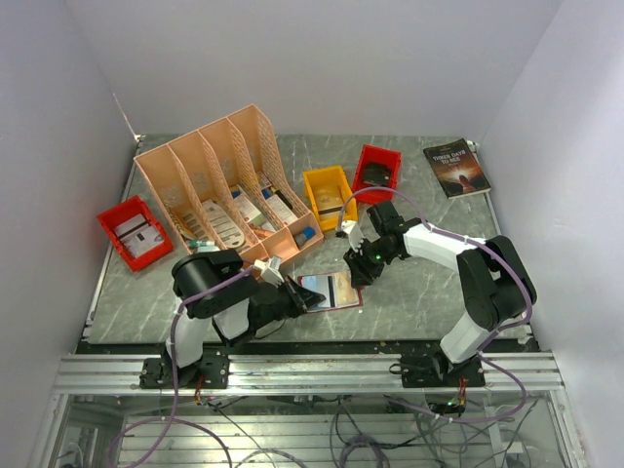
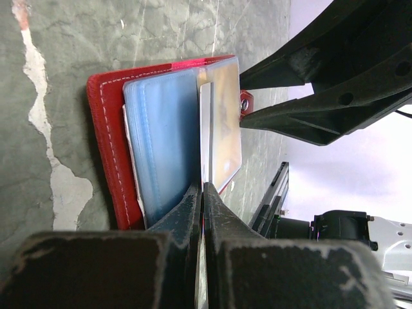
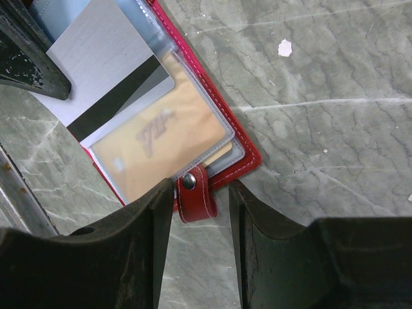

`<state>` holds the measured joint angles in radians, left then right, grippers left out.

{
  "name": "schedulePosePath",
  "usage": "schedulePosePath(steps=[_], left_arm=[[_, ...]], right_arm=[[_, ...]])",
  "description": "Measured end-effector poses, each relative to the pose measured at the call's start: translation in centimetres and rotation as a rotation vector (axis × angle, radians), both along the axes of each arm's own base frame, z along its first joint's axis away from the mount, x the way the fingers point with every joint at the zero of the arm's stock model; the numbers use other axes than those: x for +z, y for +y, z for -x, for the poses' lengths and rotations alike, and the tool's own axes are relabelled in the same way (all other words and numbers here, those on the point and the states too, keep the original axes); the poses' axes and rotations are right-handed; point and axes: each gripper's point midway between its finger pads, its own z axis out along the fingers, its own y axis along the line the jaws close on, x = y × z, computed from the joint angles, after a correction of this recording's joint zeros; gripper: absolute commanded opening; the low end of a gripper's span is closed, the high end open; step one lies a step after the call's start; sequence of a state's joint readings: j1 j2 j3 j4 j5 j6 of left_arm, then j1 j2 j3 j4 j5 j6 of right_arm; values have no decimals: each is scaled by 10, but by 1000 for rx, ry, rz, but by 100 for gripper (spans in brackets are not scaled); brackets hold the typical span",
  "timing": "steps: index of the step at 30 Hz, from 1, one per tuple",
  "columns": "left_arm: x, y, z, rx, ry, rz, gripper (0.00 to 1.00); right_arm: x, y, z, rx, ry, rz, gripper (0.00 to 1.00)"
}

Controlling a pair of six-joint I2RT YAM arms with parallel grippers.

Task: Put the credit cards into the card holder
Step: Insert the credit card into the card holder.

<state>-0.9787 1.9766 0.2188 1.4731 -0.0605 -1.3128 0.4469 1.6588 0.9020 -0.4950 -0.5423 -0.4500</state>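
Red leather card holder point(image 2: 106, 141) lies open between my arms. My left gripper point(image 2: 203, 188) clamps a grey striped credit card point(image 3: 109, 58) over its pockets. My right gripper point(image 3: 201, 193) has its jaws apart, astride the snap tab point(image 3: 193, 205). The pocketed orange card point(image 3: 161, 138) has script too blurred to read.

File rack point(image 1: 229, 180), left red bin point(image 1: 135, 231), yellow bin point(image 1: 329, 198), far red bin point(image 1: 376, 173), dark book point(image 1: 456, 167)

Overhead view of a grey marbled table point(image 1: 419, 302). An open red card holder point(image 1: 341, 291) lies near the middle of its near edge. The left gripper point(image 1: 305, 298) reaches in from the left, its tips at a pale credit card point(image 1: 315, 289) on the holder. The right gripper point(image 1: 357, 277) meets the holder's far right corner. Towards the far edge stand an orange file rack point(image 1: 229, 180), a yellow bin point(image 1: 329, 197) and a red bin point(image 1: 377, 168). A dark book point(image 1: 456, 167) lies in the far right corner, and a second red bin point(image 1: 136, 231) sits by the left edge.
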Motion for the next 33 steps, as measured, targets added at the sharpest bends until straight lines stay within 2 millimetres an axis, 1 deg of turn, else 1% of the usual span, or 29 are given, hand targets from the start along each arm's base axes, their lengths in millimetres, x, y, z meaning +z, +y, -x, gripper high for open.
schedulePosePath(steps=[33], left_arm=[[-2,1,-1,28,-3,3,7]], right_arm=[[0,0,0,3,3,-1,40]])
